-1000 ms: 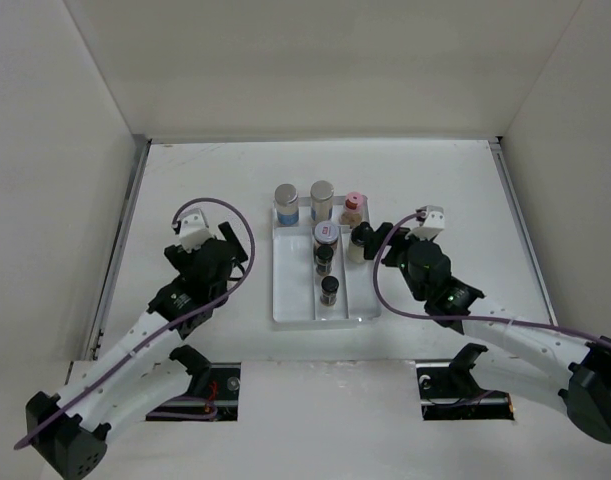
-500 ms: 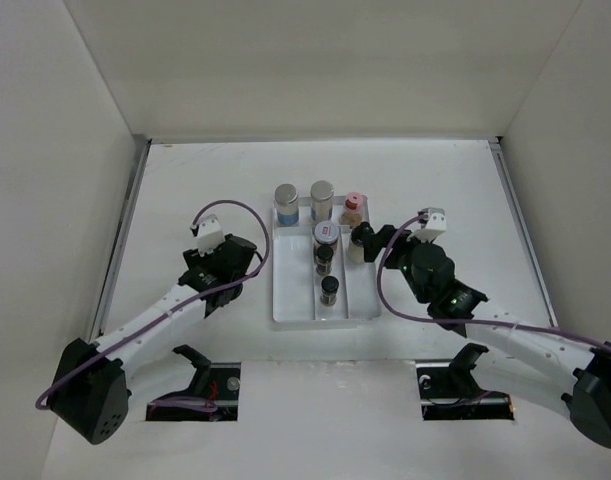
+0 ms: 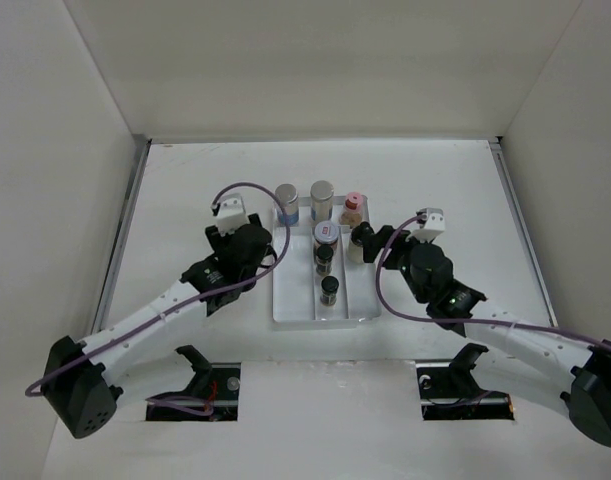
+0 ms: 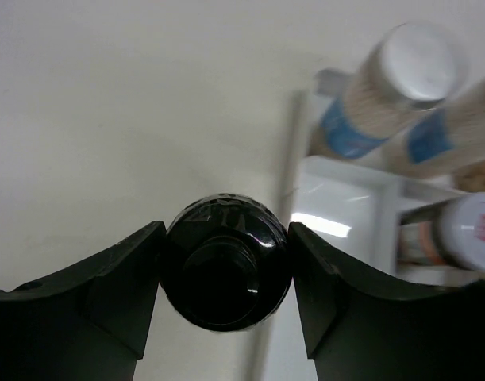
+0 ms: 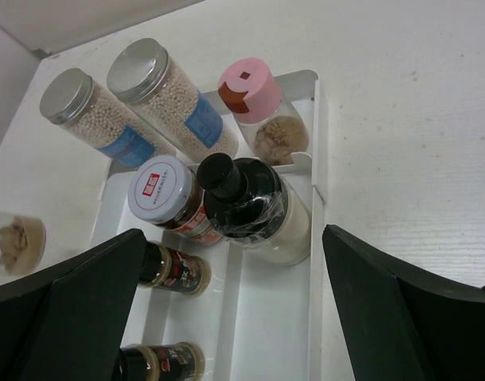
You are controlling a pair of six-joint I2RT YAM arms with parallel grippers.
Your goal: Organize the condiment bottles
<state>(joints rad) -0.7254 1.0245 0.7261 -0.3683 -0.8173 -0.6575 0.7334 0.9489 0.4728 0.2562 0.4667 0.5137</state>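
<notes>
Left gripper [image 4: 225, 238] clamps a dark bottle [image 4: 226, 278] just outside the white tray [image 4: 286, 182]'s left rim. The right gripper [image 5: 230, 232] gapes by the black-capped bottle [image 5: 250, 210] in the right compartment. Carried low, the dark bottle could clip the rim or topple the blue-labelled jars [image 4: 385, 95].

Bare worktop [image 3: 185, 190] lies left of and behind the tray [image 3: 290, 292], and its left lane is free. Jars [image 3: 322, 198] crowd its far row and middle lane. Our left tool [image 4: 226, 238], clamping a dark bottle [image 4: 225, 274], hangs just beside the tray's left rim. The right tool [image 5: 232, 234], spread wide, faces a black-capped bottle [image 5: 254, 210].
</notes>
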